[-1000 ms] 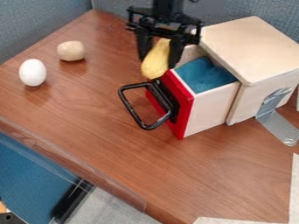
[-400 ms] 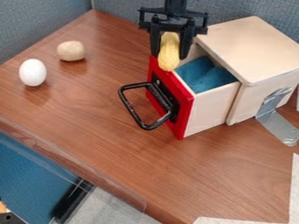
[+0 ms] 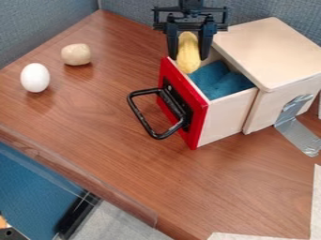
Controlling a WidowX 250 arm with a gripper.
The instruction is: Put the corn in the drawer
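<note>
Here, the gripper point(image 3: 188, 56) clamps the corn point(image 3: 188, 49) upright by the front panel of the open drawer point(image 3: 225, 115), toward the surface's point(image 3: 113, 122) far edge, presumably for lowering inside.

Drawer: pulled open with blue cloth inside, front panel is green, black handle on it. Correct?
Not quite: the front panel is red, as the camera view shows. The drawer is open, with blue cloth inside and a black handle.
</note>
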